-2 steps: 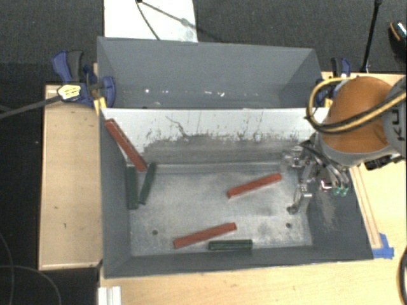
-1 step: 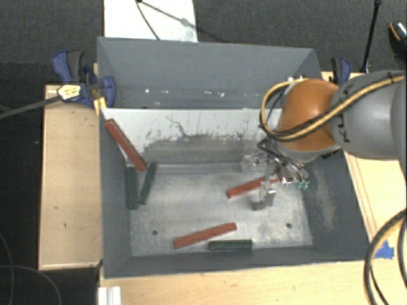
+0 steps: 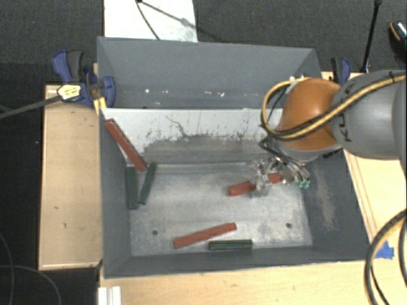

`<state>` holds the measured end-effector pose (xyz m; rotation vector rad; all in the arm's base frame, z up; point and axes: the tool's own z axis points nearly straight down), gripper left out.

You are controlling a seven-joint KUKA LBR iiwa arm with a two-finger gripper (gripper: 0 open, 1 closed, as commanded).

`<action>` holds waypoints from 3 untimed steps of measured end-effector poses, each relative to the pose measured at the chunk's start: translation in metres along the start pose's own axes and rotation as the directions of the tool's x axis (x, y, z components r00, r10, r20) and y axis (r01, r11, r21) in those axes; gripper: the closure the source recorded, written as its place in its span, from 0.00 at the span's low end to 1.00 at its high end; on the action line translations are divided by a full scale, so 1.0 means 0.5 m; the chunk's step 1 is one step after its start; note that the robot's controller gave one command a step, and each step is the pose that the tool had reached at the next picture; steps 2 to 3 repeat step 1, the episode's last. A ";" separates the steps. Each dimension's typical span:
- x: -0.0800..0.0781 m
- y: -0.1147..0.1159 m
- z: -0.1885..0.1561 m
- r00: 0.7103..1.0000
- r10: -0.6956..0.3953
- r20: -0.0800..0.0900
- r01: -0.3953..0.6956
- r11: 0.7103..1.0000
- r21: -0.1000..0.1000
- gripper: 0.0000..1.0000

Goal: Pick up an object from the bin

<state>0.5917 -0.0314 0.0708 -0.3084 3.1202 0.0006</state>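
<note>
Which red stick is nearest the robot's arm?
The red stick right of centre, beside the arm; the left-wall stick and the front stick lie farther off.

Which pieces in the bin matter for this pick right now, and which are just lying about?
In play: gripper; short red stick beneath it, right of the bin floor's middle.

Lying about: long red stick leaning on the left wall; two dark green sticks beside it; front red stick and front dark green stick by the near wall.
</note>
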 end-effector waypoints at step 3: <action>0.023 0.088 -0.356 1.000 -0.014 0.005 0.014 1.000 0.001 1.00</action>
